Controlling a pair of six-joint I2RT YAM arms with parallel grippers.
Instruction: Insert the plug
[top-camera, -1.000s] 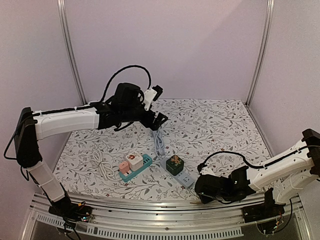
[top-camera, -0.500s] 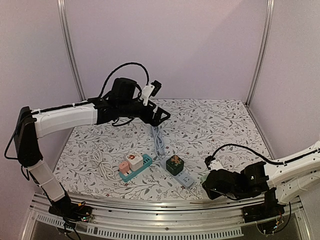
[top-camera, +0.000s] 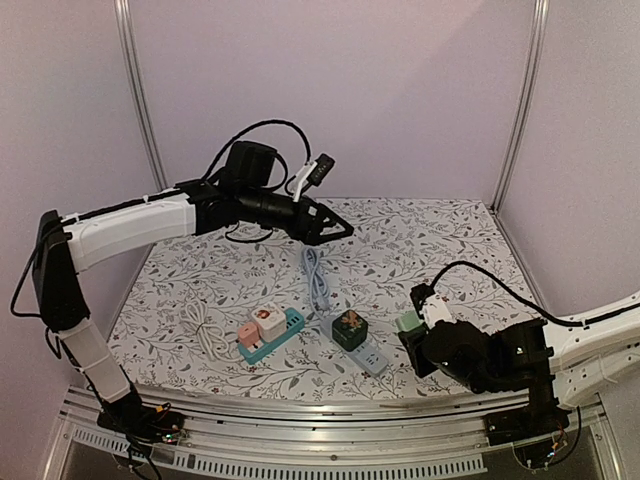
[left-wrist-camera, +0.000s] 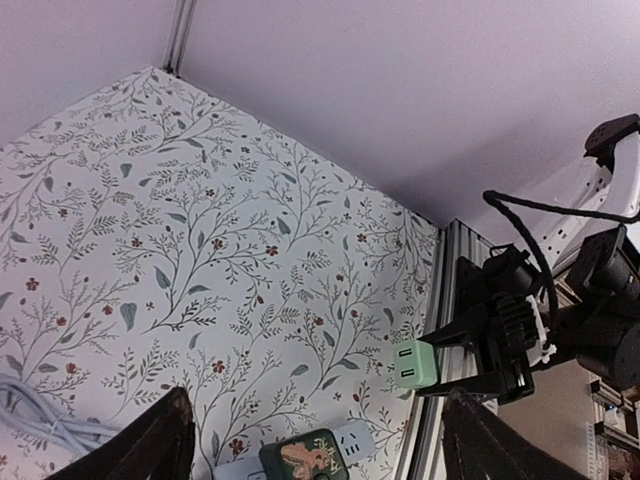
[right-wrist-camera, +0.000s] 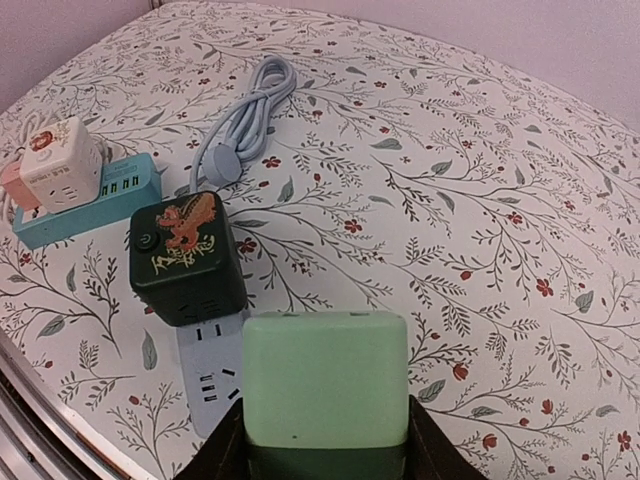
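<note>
My right gripper (top-camera: 413, 330) is shut on a light green plug adapter (right-wrist-camera: 325, 378), held well above the table, right of the pale blue power strip (right-wrist-camera: 212, 377). The adapter also shows in the top view (top-camera: 408, 322) and the left wrist view (left-wrist-camera: 413, 364). A dark green cube adapter (right-wrist-camera: 187, 259) with a dragon picture sits in the strip; free sockets show on the strip's near end. My left gripper (top-camera: 340, 229) is open and empty, raised high over the far middle of the table.
A teal power strip (top-camera: 275, 335) with a white cube (top-camera: 270, 321) and a pink plug (top-camera: 248, 335) lies left of the pale blue strip. A coiled white cord (top-camera: 204, 328) lies at the left. The strip's grey cord (top-camera: 316, 278) runs toward the back.
My right gripper rose from the table's front edge with the green adapter and moved up toward the strip. My left arm swung up and to the right.
</note>
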